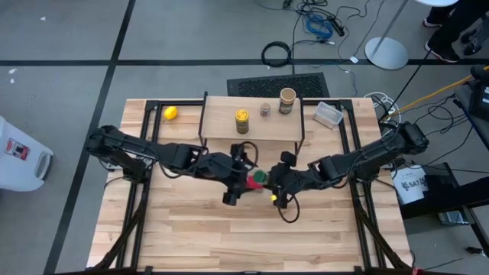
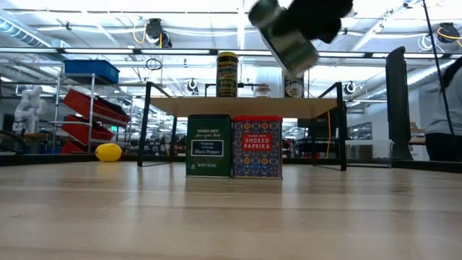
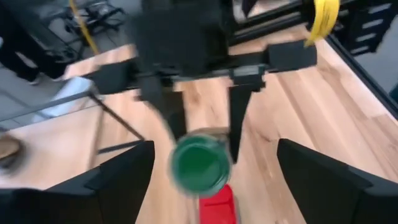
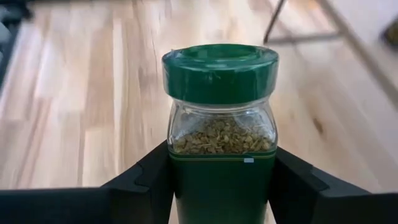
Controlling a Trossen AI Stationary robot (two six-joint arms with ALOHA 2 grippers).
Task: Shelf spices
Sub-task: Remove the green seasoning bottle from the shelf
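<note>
The green-lidded jar (image 4: 221,124) hangs above the desk (image 1: 191,237), pinched at a tilt between the right fingers (image 4: 140,180), with the shelf (image 1: 221,124) toward twelve o'clock in the high view and the left gripper (image 1: 243,169), fingers spread, just beside it at nine.

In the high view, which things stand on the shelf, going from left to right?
On the shelf: yellow-lidded jar → tiny brownish jar → tan round-topped jar.
</note>
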